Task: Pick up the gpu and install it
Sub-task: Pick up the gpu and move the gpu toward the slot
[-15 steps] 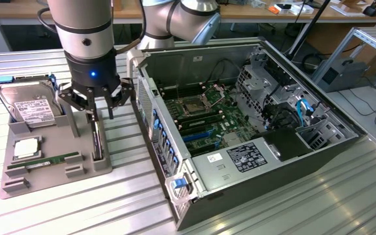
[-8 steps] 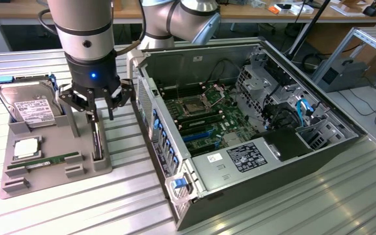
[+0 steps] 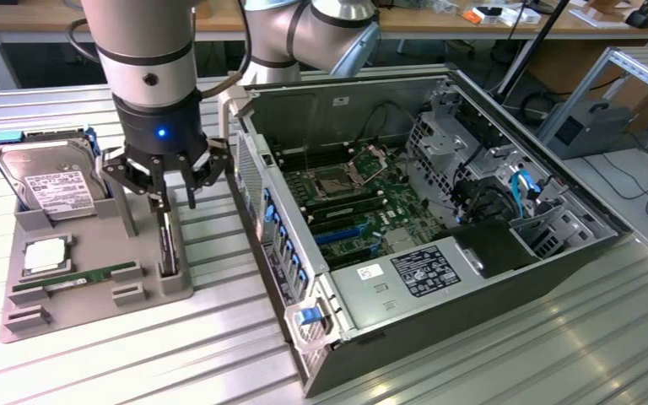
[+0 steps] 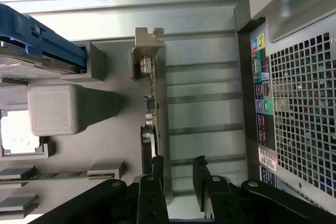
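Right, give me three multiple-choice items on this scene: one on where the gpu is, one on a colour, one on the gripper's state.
1. Where is the gpu?
A. in the computer case
B. on edge in the grey holder
C. flat on the table

2. What colour is the carrier on the hard drive?
A. red
B. yellow
C. blue

3. How is the gripper?
A. open
B. shut on the gpu
C. shut on the hard drive

Key:
1 B: the card stands in a slot of the holder.
2 C: blue shows along the drive's sides.
3 A: the wrist view shows a gap between the fingers, which stand apart over the gpu.
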`<state>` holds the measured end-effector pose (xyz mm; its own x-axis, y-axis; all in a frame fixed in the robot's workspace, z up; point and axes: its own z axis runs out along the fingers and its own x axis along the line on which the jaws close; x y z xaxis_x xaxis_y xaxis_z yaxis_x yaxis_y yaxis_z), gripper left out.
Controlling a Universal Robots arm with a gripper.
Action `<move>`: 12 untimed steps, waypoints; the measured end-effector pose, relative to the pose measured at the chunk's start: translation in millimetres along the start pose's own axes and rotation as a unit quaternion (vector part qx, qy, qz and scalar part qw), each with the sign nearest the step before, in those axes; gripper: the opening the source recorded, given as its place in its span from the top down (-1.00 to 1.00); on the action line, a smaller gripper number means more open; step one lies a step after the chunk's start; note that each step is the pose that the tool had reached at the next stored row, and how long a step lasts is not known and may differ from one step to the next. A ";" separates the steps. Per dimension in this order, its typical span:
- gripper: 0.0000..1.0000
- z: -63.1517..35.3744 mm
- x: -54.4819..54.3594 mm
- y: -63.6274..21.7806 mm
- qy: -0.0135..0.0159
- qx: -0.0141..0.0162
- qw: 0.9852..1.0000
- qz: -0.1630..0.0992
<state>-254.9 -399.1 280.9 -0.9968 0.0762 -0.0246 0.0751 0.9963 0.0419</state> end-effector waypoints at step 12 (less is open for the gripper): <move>0.28 5.9 0.1 -0.2 0.000 0.001 1.000 0.000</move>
<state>-254.9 -399.1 275.0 -0.9968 0.0761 -0.0247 0.0751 0.9963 0.0407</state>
